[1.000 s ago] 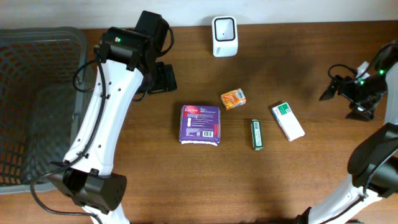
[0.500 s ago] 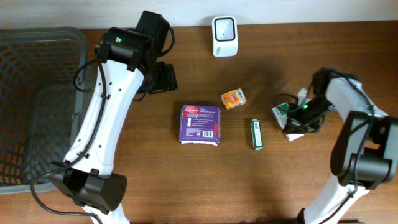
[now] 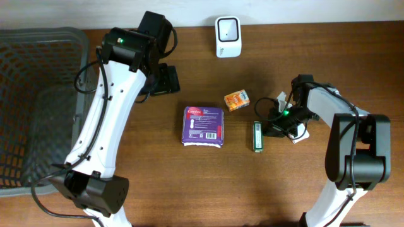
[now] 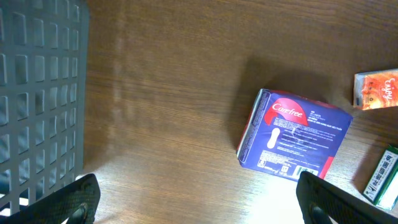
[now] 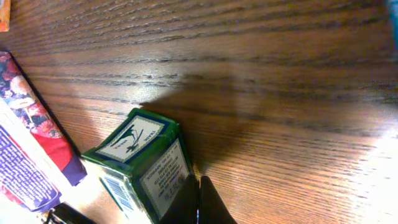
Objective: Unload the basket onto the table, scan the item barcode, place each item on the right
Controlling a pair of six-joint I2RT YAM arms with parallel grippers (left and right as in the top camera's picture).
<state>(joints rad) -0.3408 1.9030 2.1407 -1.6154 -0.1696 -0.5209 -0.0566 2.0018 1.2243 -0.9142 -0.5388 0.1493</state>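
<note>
The jaws of the right gripper (image 5: 199,198) are pressed shut with nothing between them. Their tips are just beside the green box (image 5: 144,163). The jaws of the left gripper (image 4: 198,199) are spread wide and hold nothing, above bare wood beside the purple pack (image 4: 292,140).

The green box lies flat on the wooden table (image 3: 189,183), between the purple pack and a white box (image 3: 303,135). An orange box (image 3: 237,99) sits near. Bare wood runs up to the scanner (image 3: 227,36) at the far edge. A grey basket (image 3: 38,107) made of little squares fills the left side.

The wood has fine lines. The boxes have sharp corners, and the pack looks soft.
</note>
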